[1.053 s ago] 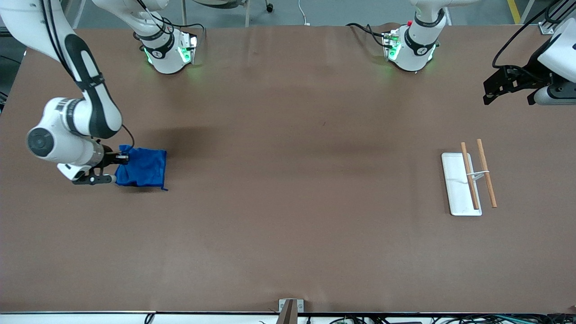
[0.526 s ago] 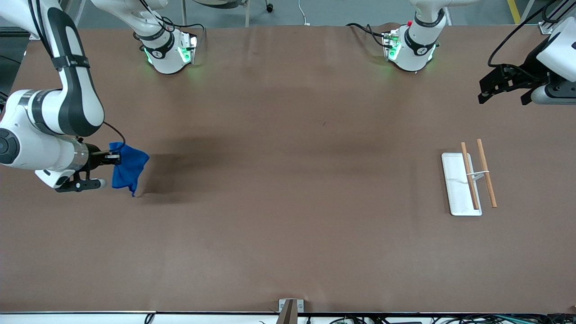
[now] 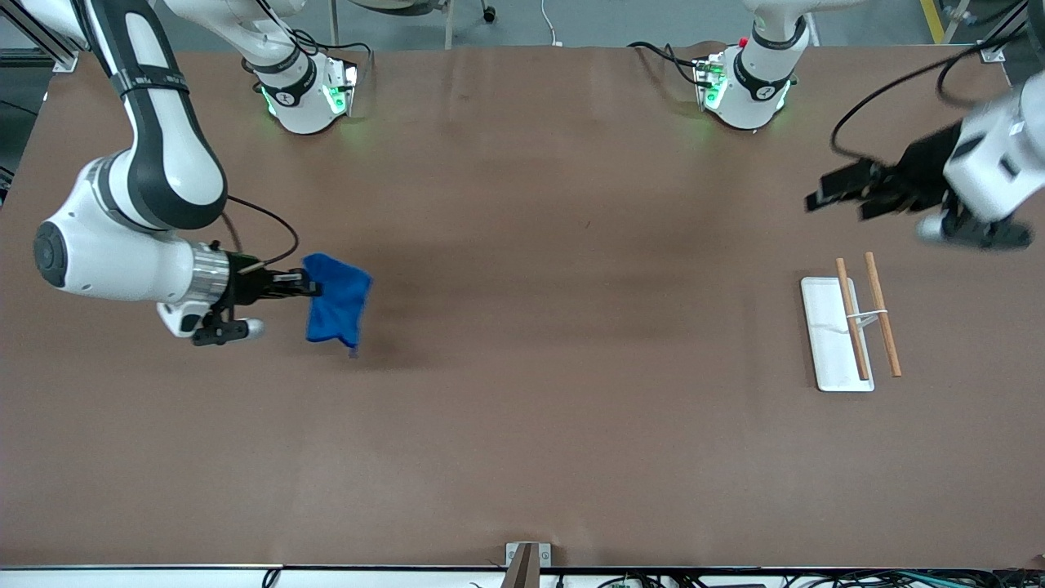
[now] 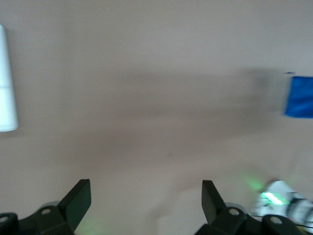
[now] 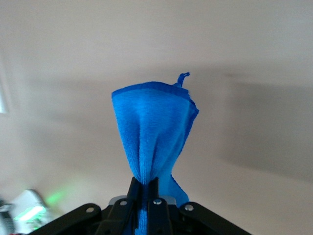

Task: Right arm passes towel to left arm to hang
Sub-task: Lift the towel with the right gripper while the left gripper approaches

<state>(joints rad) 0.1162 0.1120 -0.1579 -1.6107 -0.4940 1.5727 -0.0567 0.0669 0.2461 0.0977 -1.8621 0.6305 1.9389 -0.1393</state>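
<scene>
My right gripper (image 3: 309, 287) is shut on one edge of the bright blue towel (image 3: 337, 300) and holds it bunched and hanging in the air over the table toward the right arm's end. In the right wrist view the towel (image 5: 154, 129) fans out from between the shut fingers (image 5: 145, 188), its small loop at the outer corner. My left gripper (image 3: 824, 194) is open and empty in the air over the table toward the left arm's end, above the rack. In the left wrist view its fingertips (image 4: 80, 194) stand wide apart and the towel (image 4: 299, 96) shows far off.
A white tray (image 3: 824, 339) with two wooden rods (image 3: 883, 324) across a thin white stand lies toward the left arm's end; its edge shows in the left wrist view (image 4: 6, 83). The two green-lit bases (image 3: 306, 98) stand along the robots' edge.
My right gripper lifted the towel off the table and carried it toward the table's middle. My left gripper moved inward and lower, toward the rack.
</scene>
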